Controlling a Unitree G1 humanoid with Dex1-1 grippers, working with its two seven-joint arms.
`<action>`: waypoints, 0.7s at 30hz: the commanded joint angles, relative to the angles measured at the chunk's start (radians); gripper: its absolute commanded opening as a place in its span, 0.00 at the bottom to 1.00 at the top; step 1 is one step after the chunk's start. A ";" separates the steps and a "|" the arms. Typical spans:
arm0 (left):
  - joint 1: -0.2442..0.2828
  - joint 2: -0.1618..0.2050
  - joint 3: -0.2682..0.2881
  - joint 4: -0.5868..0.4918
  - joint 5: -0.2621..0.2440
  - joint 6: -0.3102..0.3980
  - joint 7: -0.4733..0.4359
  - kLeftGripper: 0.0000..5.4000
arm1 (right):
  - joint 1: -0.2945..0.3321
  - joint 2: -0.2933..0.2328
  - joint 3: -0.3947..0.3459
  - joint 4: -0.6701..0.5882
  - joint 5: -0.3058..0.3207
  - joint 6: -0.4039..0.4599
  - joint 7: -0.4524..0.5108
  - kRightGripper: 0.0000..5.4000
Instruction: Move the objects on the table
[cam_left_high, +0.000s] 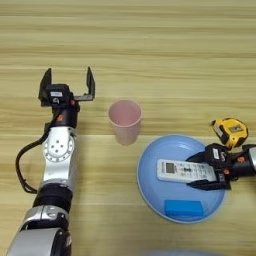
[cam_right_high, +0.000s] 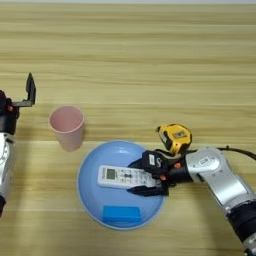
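The white remote control lies flat on the light-blue plate, screen end to the left. My right gripper reaches in from the right, and its two black fingers press against the remote's long edges at its right end. A bright-blue block rests on the plate's near part. The pale pink cup stands upright on the table, just off the plate's far-left rim. Left of the cup, my left gripper hovers with its fingers spread wide and nothing between them.
A yellow-and-black tape measure sits on the table beside the plate's far-right rim, right behind my right wrist. My left forearm runs down the left side toward the front edge.
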 joint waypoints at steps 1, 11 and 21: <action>-0.014 -0.001 -0.002 0.009 0.010 -0.002 0.003 1.00 | 0.002 -0.020 -0.054 -0.029 0.036 0.032 0.008 0.53; -0.016 0.000 -0.002 0.014 0.009 -0.003 0.002 1.00 | -0.017 0.008 -0.133 -0.025 0.074 0.058 -0.025 0.53; -0.020 -0.002 -0.003 0.021 0.010 -0.006 0.004 1.00 | -0.104 0.059 -0.204 0.081 0.046 0.050 -0.171 0.53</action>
